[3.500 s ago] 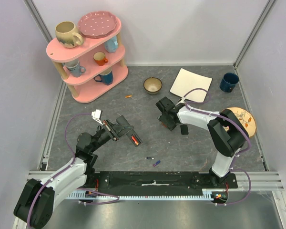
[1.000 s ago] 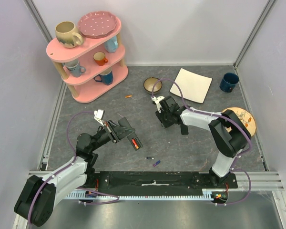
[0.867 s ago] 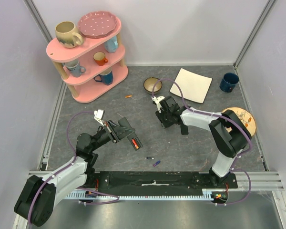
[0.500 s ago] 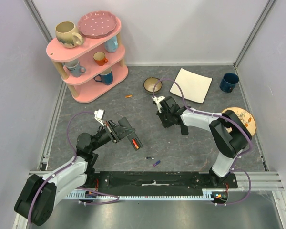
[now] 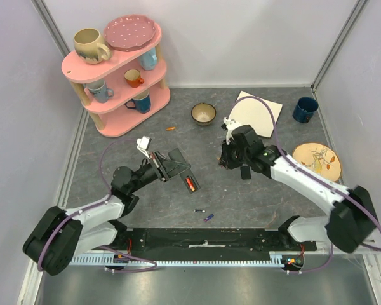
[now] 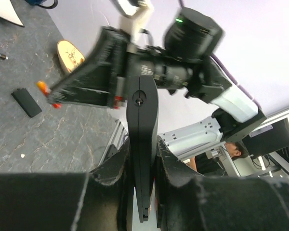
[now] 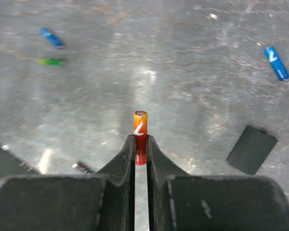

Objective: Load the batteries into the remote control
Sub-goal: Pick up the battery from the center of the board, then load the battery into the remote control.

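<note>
The remote control (image 5: 185, 178) is a slim black bar with a red battery showing in its open end. My left gripper (image 5: 176, 170) is shut on the remote control (image 6: 142, 125), which appears edge-on between the fingers (image 6: 171, 159). My right gripper (image 5: 223, 163) hovers just right of it, shut on an orange-red battery (image 7: 140, 127) that sticks out past the fingertips. That battery's orange tip (image 6: 41, 86) also shows in the left wrist view. Loose batteries lie on the table: two blue (image 7: 276, 62) (image 7: 52, 37), one green (image 7: 52, 61), and two near the front (image 5: 204, 214).
A black battery cover (image 5: 244, 171) (image 7: 252, 149) lies by the right gripper. An orange battery (image 5: 171, 129) rests near the pink shelf (image 5: 114, 70) of mugs. At the back stand a small bowl (image 5: 203, 114), a white plate (image 5: 254, 111), a blue mug (image 5: 305, 109) and a wooden plate (image 5: 314, 157).
My right gripper closed on the orange-red battery and lifted it as the arm swung outward. My left gripper carried the remote control to the right, toward the middle.
</note>
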Motion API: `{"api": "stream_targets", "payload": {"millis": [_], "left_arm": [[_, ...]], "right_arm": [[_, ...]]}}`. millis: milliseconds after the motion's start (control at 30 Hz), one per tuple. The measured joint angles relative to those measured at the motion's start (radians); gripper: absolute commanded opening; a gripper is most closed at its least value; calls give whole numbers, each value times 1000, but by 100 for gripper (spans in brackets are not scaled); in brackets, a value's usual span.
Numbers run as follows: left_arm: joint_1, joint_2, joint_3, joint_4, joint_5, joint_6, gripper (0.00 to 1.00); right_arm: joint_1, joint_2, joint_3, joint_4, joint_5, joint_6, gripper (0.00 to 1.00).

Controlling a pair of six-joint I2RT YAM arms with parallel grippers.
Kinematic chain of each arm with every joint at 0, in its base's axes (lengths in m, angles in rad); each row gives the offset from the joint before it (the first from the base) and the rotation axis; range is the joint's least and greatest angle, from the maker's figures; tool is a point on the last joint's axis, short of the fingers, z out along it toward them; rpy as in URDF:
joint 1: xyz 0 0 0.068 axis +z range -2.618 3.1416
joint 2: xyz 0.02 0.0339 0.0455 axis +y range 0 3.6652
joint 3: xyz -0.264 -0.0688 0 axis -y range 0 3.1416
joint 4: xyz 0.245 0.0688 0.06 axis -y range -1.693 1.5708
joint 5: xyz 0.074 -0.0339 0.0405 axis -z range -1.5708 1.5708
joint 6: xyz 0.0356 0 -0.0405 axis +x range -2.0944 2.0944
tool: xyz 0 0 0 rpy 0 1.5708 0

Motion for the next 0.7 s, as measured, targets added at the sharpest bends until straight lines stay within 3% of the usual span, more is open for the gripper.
{"api": "stream_targets", "payload": {"millis": [300,700], "left_arm": [[-47,181,17,114,-85,-5,2],[-104,338,42,142,-161,-51,2]], "right_arm": [[181,-285,84,-252,-11,28,0],[230,-163,233,-438,-61,37,0]]}}
